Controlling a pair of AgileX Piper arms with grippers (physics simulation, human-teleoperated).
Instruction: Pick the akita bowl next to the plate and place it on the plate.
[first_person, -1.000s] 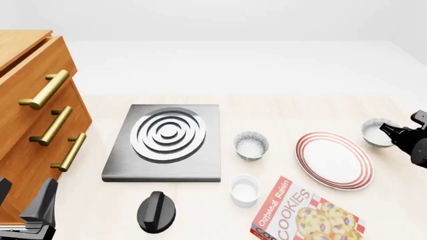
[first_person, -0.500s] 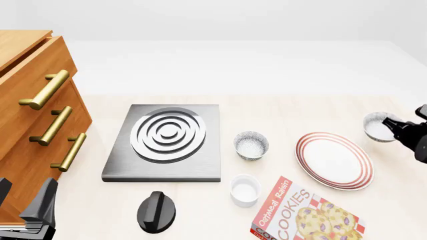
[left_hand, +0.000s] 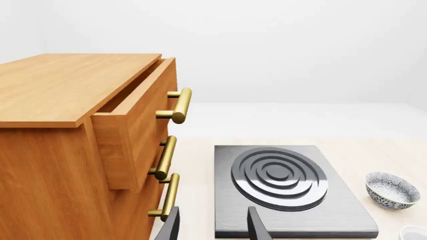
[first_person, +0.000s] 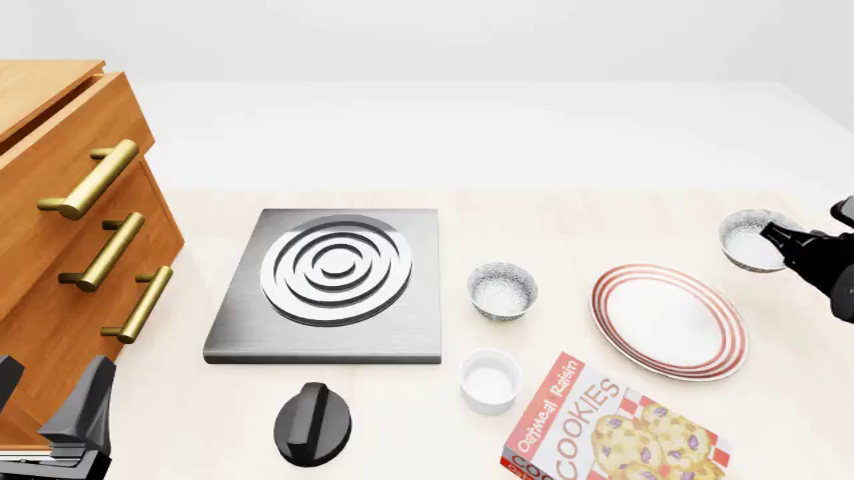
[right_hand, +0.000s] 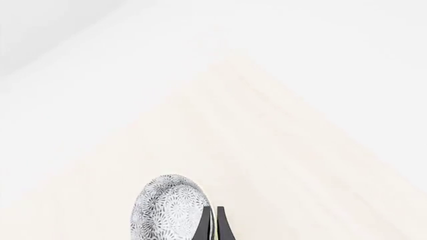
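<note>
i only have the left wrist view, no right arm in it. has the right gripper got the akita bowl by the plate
Observer: Yes. In the front view the right gripper is closed on the rim of the akita bowl, at the table's far right.
Operator: is the bowl on the plate yet
Observer: No. It sits beyond the plate, right of it, and the plate's white centre is bare.
Operator: the bowl i see by the stove, is that a second one
Observer: Yes, a look-alike bowl stands between the stove burner and the plate, untouched.
Operator: is the held bowl level
Observer: The right wrist view shows its speckled inside open to the camera beside the fingers, so it looks tilted.
</note>
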